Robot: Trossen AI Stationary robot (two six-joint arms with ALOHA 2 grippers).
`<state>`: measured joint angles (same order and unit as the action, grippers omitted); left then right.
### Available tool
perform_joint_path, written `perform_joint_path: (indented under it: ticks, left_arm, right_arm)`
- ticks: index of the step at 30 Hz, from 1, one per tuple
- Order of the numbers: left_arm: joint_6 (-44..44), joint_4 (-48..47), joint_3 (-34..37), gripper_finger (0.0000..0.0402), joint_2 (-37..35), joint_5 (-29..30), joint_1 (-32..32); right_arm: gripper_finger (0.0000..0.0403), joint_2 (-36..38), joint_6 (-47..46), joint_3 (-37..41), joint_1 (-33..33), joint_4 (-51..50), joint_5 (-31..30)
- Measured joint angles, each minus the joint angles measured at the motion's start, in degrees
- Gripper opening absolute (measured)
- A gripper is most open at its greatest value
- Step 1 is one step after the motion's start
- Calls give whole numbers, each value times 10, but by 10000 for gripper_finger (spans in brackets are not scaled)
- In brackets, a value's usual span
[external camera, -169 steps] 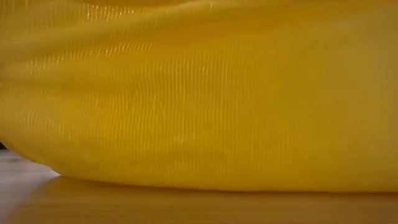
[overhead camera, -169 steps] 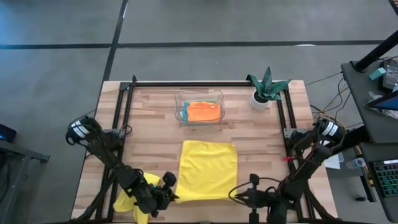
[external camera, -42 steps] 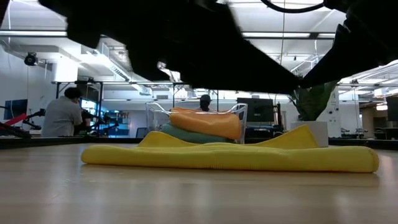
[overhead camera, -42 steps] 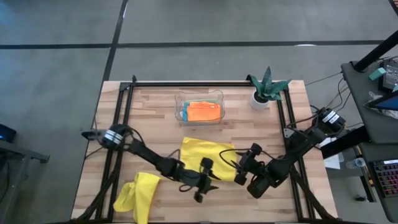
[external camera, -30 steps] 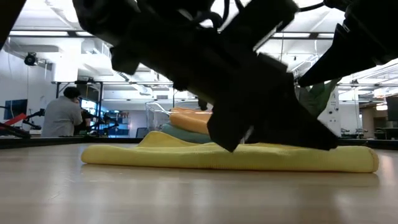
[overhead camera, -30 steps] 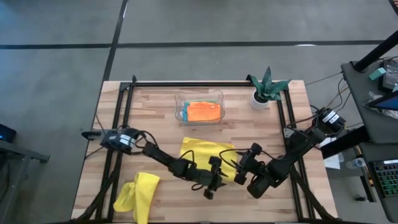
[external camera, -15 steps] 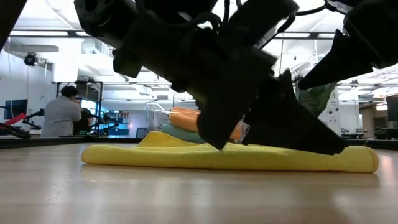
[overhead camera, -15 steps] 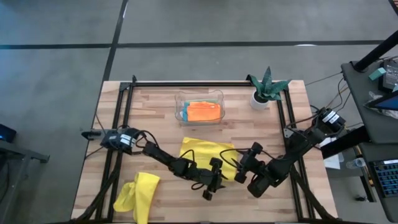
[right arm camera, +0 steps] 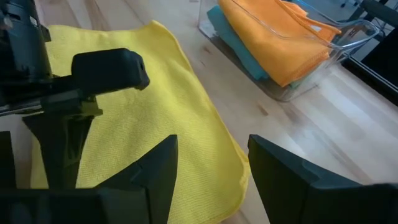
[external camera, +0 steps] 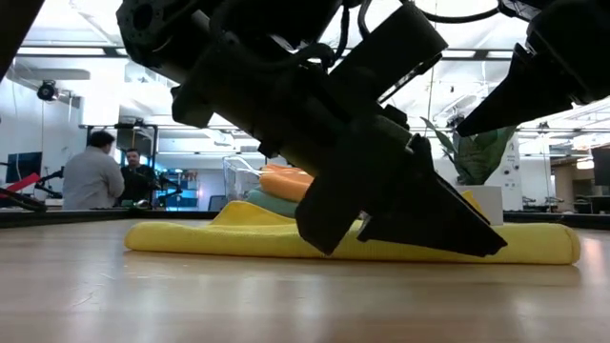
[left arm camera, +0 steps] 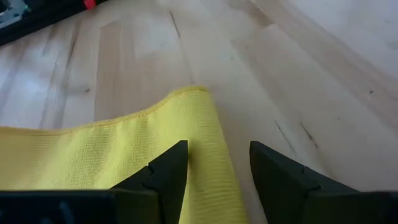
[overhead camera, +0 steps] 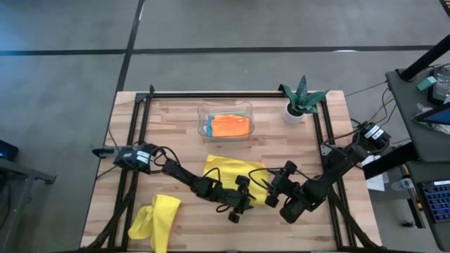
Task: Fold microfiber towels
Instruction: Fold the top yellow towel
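Observation:
A bright yellow towel (overhead camera: 232, 172), folded into a flat stack, lies mid-table. My left gripper (left arm camera: 214, 155) is low over its near edge, fingers open. The folded edge (left arm camera: 205, 124) runs between them toward the corner (left arm camera: 199, 93). My right gripper (right arm camera: 211, 152) hovers open above the towel's right side (right arm camera: 186, 124), close to the left gripper (right arm camera: 93, 74). A second yellow towel (overhead camera: 155, 219) lies crumpled at the near left. An orange towel (right arm camera: 273, 31) rests on turquoise (right arm camera: 239, 43) and sage green (external camera: 286, 205) ones in the clear tray (overhead camera: 242, 107). My left gripper stands open astride the yellow towel's folded near edge, slanting down from the table's left. Whether its fingers (left arm camera: 168, 168) rest on the cloth I cannot tell.
The clear tray stands at the far middle of the table. A small plant (overhead camera: 301, 98) in a white pot stands at the far right. Black frame rails (overhead camera: 140, 119) run along the left, right and far edges. Bare wood lies in front of the folded towel.
My left gripper has come in from the table's left along the folded towel's near edge and sunk a little toward it, fingers now open. The towel has been folded and my right gripper has moved toward the far side.

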<state>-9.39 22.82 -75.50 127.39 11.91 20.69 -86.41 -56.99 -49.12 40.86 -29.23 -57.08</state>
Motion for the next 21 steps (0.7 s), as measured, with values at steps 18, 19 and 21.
perform_joint_path:
  ticks: [18,19,21]
  left_arm:
    - [-3,-32,5,8,0,33,0]
    - [-5,-34,5,7,0,32,-1]
    - [-15,-42,5,5,-1,24,-1]
  right_arm:
    - [187,0,1,0,0,11,0]
    - [187,0,2,0,0,11,0]
    - [187,0,2,0,0,11,0]
